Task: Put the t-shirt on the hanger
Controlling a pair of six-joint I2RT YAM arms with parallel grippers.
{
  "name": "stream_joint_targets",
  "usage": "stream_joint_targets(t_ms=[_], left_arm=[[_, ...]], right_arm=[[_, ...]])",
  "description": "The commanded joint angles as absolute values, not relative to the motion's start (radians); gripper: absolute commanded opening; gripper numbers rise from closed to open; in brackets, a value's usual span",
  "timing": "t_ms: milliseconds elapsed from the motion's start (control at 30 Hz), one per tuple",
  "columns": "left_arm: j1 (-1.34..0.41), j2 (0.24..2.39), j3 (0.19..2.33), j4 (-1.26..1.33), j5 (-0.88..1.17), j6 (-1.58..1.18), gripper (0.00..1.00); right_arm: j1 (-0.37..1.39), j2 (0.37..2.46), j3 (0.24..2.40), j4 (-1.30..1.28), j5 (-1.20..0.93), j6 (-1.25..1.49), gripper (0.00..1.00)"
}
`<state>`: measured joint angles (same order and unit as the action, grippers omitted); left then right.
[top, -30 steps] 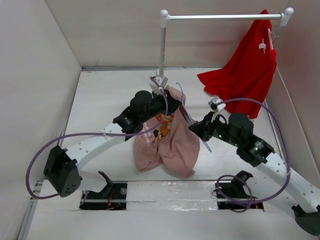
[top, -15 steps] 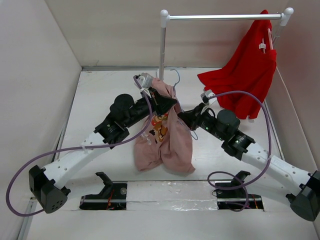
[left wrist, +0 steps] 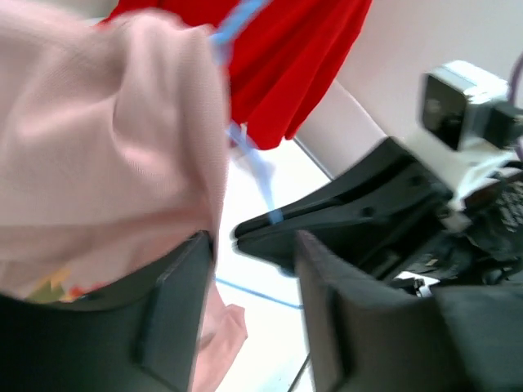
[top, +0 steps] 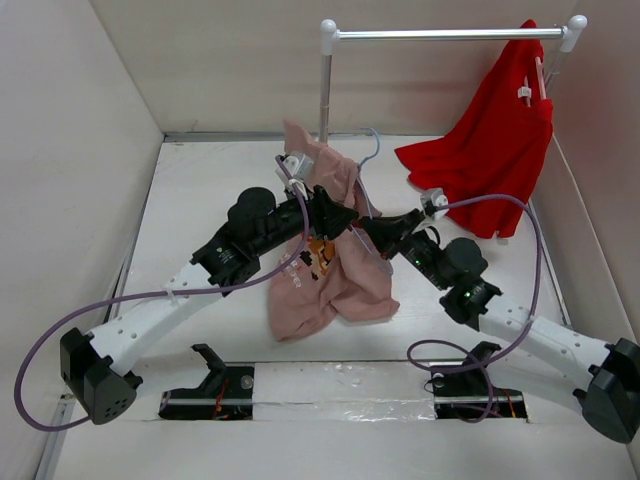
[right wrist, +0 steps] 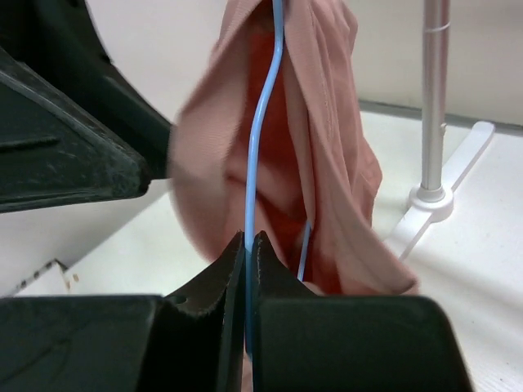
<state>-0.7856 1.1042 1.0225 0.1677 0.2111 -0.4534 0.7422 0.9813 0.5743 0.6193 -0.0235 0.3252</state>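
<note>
1. Currently the t-shirt (top: 345, 285) sits at the middle of the table (top: 200, 190), in front of the rack pole (top: 324, 90). Its upper part is bunched and raised between the two grippers; its lower part lies crumpled on the table surface.
2. The orange-brown print (top: 320, 255) is visible on the cloth just below the left gripper (top: 335, 213).
3. Left gripper: the wrist view shows the fingers (left wrist: 176, 318) standing apart with an open gap between them. The pink cloth lies over the outer side of one finger. No cloth is pinched.
4. Right gripper (right wrist: 248, 253): the jaws are closed tight on the thin wire of the hanger (right wrist: 252, 163), which rises straight up out of the jaw tips.
5. Above the grip, the wire runs up inside the folds of the shirt, with cloth hanging on both sides of it.
6. In the top view the small hook of the hanger projects above the bunched cloth, just right of the rack pole.
7. The two grippers point at each other and are close together, tips nearly meeting at the shirt.
8. A red garment (top: 490, 140) hangs from the right end of the rail (top: 440, 34), well apart from the shirt
</note>
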Motion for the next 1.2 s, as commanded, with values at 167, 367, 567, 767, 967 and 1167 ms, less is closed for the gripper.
stream_joint_targets(t_ms=[167,367,567,767,967,1167], left_arm=[[-0.792,1.036,1.115,0.17,0.048,-0.434,0.61],[-0.792,1.035,1.124,0.261,-0.064,-0.532,0.66],[-0.792,1.149,1.219,0.302,-0.057,-0.647,0.72],[-0.792,1.272,1.308,0.299,-0.02,-0.733,0.77],[-0.792,1.324,1.256,0.406,-0.031,-0.85,0.77],[-0.792,1.331,1.14,0.63,-0.026,-0.965,0.8]], right_arm=[[0.752,0.796,0.491,0.851,0.115,0.324,0.0],[0.752,0.707,0.454,0.821,0.12,0.313,0.0],[0.77,0.643,0.407,0.813,0.106,0.314,0.0],[0.77,0.571,0.406,0.752,0.109,0.293,0.0],[0.779,0.569,0.413,0.73,0.092,0.27,0.0],[0.779,0.635,0.388,0.788,0.081,0.267,0.0]])
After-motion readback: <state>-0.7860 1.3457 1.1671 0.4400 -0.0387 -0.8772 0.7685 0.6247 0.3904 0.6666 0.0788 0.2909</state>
